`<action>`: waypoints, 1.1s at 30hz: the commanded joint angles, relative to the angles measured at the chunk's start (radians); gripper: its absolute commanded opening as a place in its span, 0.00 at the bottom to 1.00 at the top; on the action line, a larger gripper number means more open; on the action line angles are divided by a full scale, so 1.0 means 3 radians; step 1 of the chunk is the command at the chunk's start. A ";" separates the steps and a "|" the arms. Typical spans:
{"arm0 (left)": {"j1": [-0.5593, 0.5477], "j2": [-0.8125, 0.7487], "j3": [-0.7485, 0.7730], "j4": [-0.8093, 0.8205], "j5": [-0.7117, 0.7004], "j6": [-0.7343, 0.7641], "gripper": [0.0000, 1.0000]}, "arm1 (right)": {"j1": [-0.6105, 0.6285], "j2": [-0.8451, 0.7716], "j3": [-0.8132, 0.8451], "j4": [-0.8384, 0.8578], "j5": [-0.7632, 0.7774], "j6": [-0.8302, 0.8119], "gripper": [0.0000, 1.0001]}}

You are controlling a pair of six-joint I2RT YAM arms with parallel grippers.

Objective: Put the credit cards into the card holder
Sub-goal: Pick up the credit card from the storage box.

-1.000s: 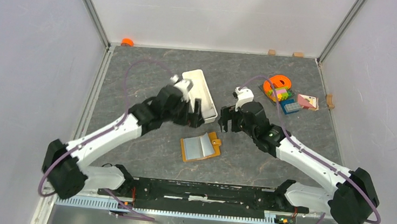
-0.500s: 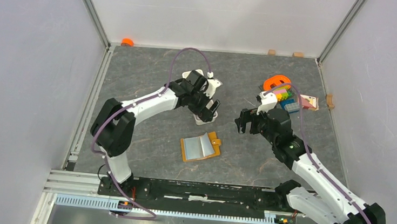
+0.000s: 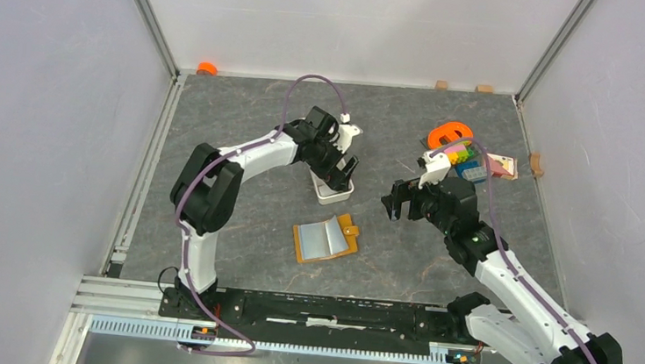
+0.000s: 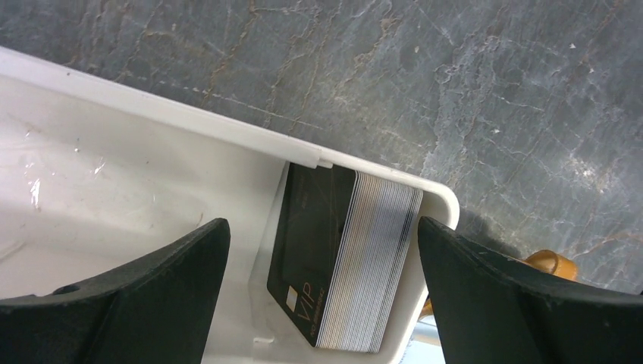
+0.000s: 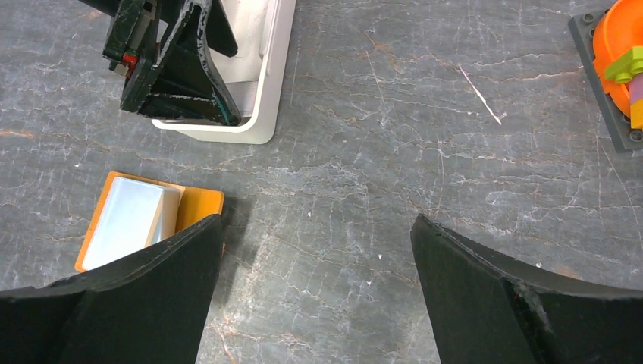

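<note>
A stack of credit cards (image 4: 341, 258), the top one black with gold "VIP", stands on edge in the near corner of the long white tray (image 4: 189, 125). My left gripper (image 4: 322, 227) hangs open right above that stack, one finger on each side, touching nothing. From the top view it (image 3: 342, 170) sits over the tray's near end (image 3: 333, 192). The orange-tan card holder (image 3: 324, 239) lies open on the table, pale blue-grey pockets up. My right gripper (image 3: 396, 202) is open and empty over bare table to the right of the card holder (image 5: 133, 220).
At the back right lies a cluster of toys: an orange ring with coloured blocks (image 3: 454, 145) and a pink card-like piece (image 3: 498, 165). A small orange object (image 3: 206, 68) sits in the back left corner. Small wooden blocks (image 3: 441, 85) line the walls.
The left arm has folded its elbow up and brought its gripper over the tray's near end. The right gripper has drawn back to the right, away from the tray.
</note>
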 commanded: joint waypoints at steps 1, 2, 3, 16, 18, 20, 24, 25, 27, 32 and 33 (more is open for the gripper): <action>-0.0048 0.0060 0.0195 -0.0232 0.0435 0.0111 1.00 | -0.0074 0.0039 -0.0037 0.0193 -0.0135 -0.0045 0.98; -0.0050 0.0055 0.0208 -0.0276 0.0458 0.0118 1.00 | -0.0088 0.0047 -0.0041 0.0203 -0.0143 -0.0043 0.98; -0.0050 0.0053 0.0214 -0.0316 0.0467 0.0117 1.00 | -0.0100 0.0048 -0.0048 0.0209 -0.0155 -0.0038 0.98; -0.0056 0.0083 0.0402 -0.0711 0.0627 0.0038 0.96 | -0.0199 0.0073 -0.0085 0.0248 -0.0236 -0.0019 0.98; -0.0065 0.0065 0.0370 -0.0720 0.0636 0.0055 0.96 | -0.0208 0.0083 -0.0082 0.0252 -0.0237 -0.0021 0.98; -0.0079 0.0070 0.0358 -0.0731 0.0566 0.0060 0.97 | -0.0213 0.0093 -0.0085 0.0248 -0.0252 -0.0020 0.98; -0.0147 0.0066 0.0328 -0.0773 0.0197 0.0128 0.97 | -0.0225 0.0089 -0.0095 0.0261 -0.0269 -0.0013 0.98; -0.0177 0.0060 0.0321 -0.0772 0.0095 0.0125 0.97 | -0.0228 0.0090 -0.0095 0.0261 -0.0271 -0.0020 0.98; -0.0233 0.0041 0.0289 -0.0759 -0.0141 0.0130 0.98 | -0.0232 0.0086 -0.0096 0.0267 -0.0276 -0.0018 0.98; -0.0348 -0.0014 0.0220 -0.0715 -0.0356 0.0137 0.99 | -0.0242 0.0100 -0.0107 0.0296 -0.0296 -0.0023 0.98; -0.0362 -0.0026 0.0220 -0.0736 -0.0352 0.0136 0.99 | -0.0247 0.0105 -0.0110 0.0294 -0.0295 -0.0027 0.98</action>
